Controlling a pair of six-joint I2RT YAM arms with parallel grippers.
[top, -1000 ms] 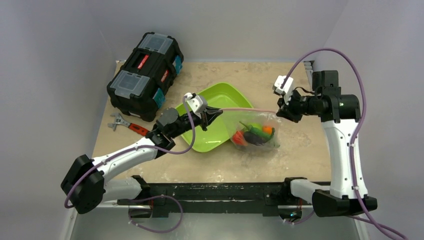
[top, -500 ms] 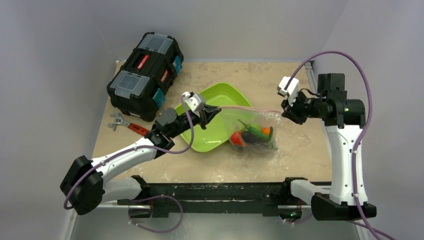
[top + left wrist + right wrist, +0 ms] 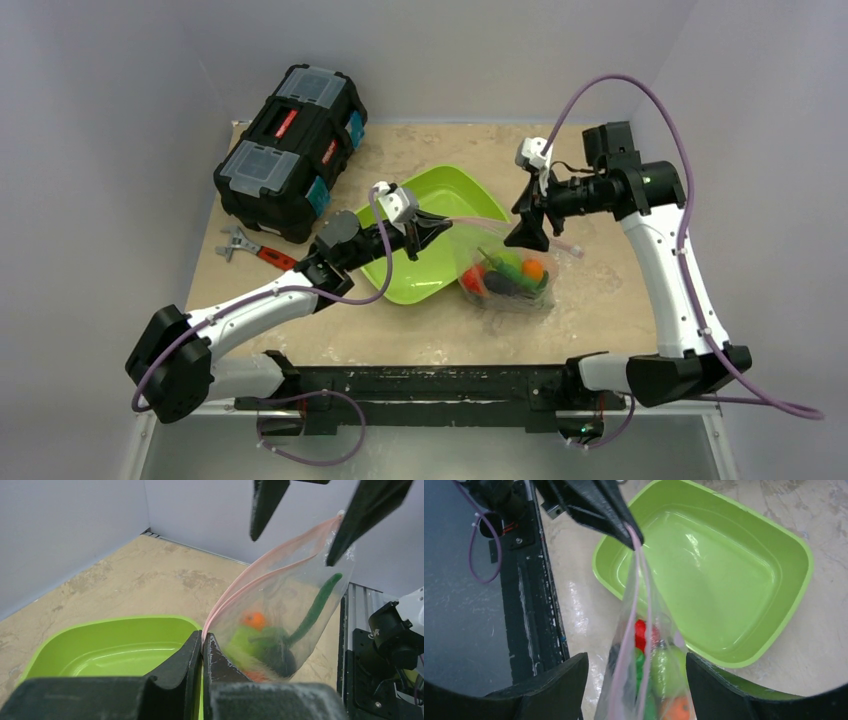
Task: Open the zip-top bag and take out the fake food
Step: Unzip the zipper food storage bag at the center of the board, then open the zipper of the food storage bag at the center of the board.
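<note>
The zip-top bag (image 3: 505,262) hangs with its weight low. The fake food (image 3: 510,278), a heap of red, green, orange and dark pieces, sags in its bottom on the table (image 3: 600,300), just beside the lime-green tray (image 3: 455,190). Its pink zip strip (image 3: 260,567) runs slack and raised above the food.

The left gripper (image 3: 430,228) is clenched on the near end of that strip, over the tray's edge. The right gripper (image 3: 528,234) is released, its jaws wide and straddling the strip's middle. One tip sits close by the strip, and we cannot tell whether it touches.

From the wrist views the two pink lips run side by side with a narrow gap, so we judge the seal at least partly parted.

To do this step well, we should bring one right finger into that gap and close on a single lip, not both. Then we pull away from the left pinch, which must hold firm so the mouth spreads. We should pull gently, since the plastic is slippery and the load may swing. The black toolbox (image 3: 290,150) and wrench (image 3: 262,253) lie well apart at the left.
</note>
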